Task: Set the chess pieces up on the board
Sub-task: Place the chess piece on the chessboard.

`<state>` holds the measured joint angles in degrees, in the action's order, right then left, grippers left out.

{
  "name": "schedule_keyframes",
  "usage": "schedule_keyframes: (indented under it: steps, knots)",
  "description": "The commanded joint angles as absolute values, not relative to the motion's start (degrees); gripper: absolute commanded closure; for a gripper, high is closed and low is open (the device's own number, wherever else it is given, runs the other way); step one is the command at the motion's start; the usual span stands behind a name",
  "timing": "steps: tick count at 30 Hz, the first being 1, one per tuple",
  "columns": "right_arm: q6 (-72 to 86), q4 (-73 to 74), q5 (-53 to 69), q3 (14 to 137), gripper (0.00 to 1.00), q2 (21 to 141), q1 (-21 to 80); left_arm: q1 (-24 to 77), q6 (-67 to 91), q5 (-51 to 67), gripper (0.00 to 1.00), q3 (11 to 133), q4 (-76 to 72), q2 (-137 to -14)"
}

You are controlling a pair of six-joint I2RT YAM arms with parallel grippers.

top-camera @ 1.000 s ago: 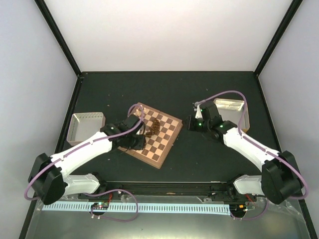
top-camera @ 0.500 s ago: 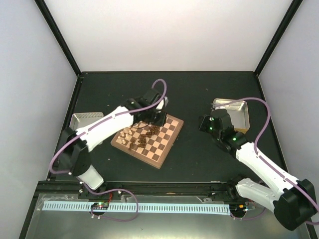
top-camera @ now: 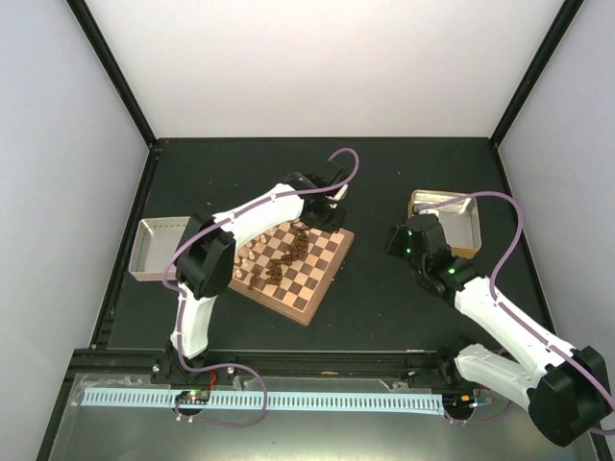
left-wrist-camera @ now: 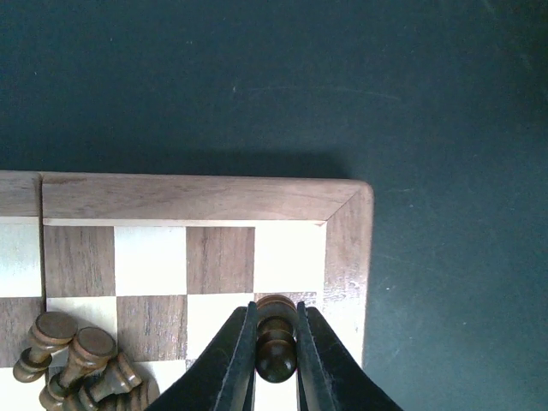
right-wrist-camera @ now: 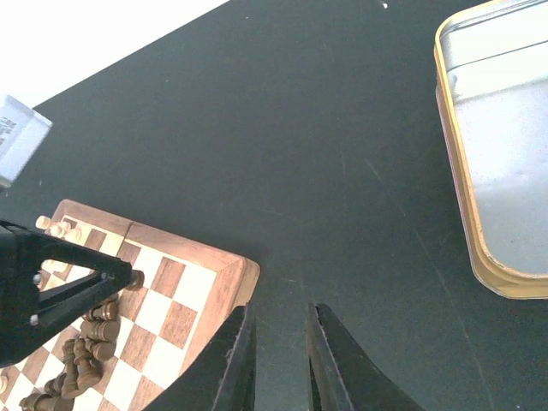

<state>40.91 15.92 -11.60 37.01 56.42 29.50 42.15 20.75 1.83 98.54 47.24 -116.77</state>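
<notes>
At the board's (top-camera: 317, 280) 1 o'clock corner in the top view, the left gripper (top-camera: 329, 207) is almost closed. Its two fingers pinch a dark brown chess piece (left-wrist-camera: 276, 353) over the squares nearest that corner; whether its foot touches the wood I cannot tell. Other dark pieces (top-camera: 288, 252) lie heaped about the board's middle, with pale pieces (top-camera: 252, 254) at their 9 o'clock. At the board's 3 o'clock the right gripper (right-wrist-camera: 279, 313) hangs over the bare black table (top-camera: 384, 173), its fingers a narrow gap apart and holding nothing. A gold-rimmed tray (right-wrist-camera: 479, 250) sits at its 1 o'clock, and a second tray (top-camera: 144, 252) lies at the board's 9 o'clock.
</notes>
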Motion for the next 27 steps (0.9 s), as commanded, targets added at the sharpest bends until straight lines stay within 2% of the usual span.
schedule_keyframes:
  steps: [1, 27]
  knots:
    - [41.5, 15.7, -12.1, 37.0, 0.81, 56.5, 29.3, 42.4, 19.5, 0.9, 0.86, 102.4, 50.2, -119.2]
    - [41.0, 19.1, -14.2, 38.8, 0.8, 52.2, 29.3, 39.1, 21.2, 3.8, 0.86, 106.6, 52.8, -126.6]
